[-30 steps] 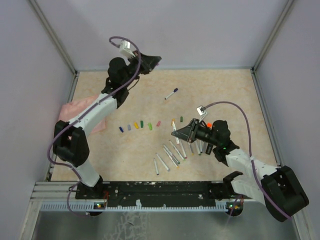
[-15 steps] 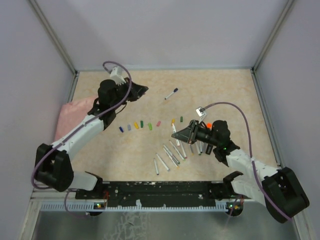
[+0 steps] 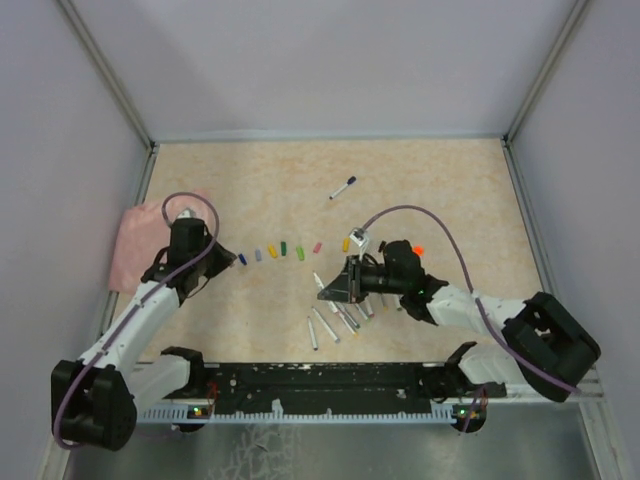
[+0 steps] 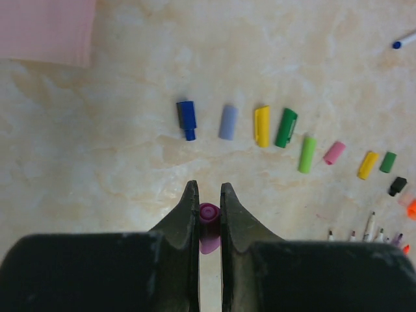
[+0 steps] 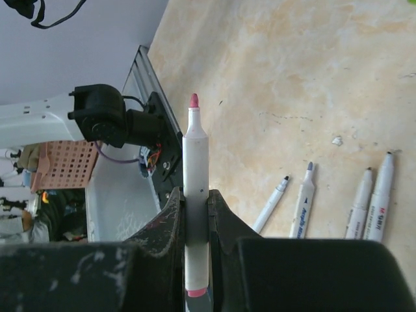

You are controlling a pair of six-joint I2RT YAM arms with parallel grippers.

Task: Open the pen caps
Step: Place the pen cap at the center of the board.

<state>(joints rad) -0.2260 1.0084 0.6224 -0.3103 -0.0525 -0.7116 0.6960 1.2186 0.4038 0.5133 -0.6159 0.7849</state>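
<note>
1. The magenta cap (image 4: 208, 224) is a tiny round stub pinched only at the tips of the left end effector (image 4: 208, 198). If it is let go above the counter (image 4: 97, 175) instead of on it, it will likely bounce or roll.
2. The row of caps (image 4: 285, 127) lies just beyond that grip, the blue cap (image 4: 186, 119) closest. A release made too far forward, or a sweep of the fingers, could knock the row out of line.
3. The pen (image 5: 195, 175) in the right end effector (image 5: 194, 195) has its pink tip bare. Lowered tip-first, it could mark the counter. Dropped across the loose pens (image 5: 303, 201) lying near the right end effector, it could scatter them.
4. That pen is gripped low on its barrel, so I judge that it could swivel between the fingers on a quick move.
5. Left end effector: nearly closed, fingers clamped on the magenta cap. It sits low over the counter at the left end of the cap row, with the pink cloth (image 4: 45, 29) further left.
6. Right end effector: nearly closed, gripping the uncapped pen by its barrel above the counter, near the cluster of loose pens in the middle.
7. One far pen (image 3: 343, 187) lies well apart at the far side and looks capped, so that cap remains.
</note>
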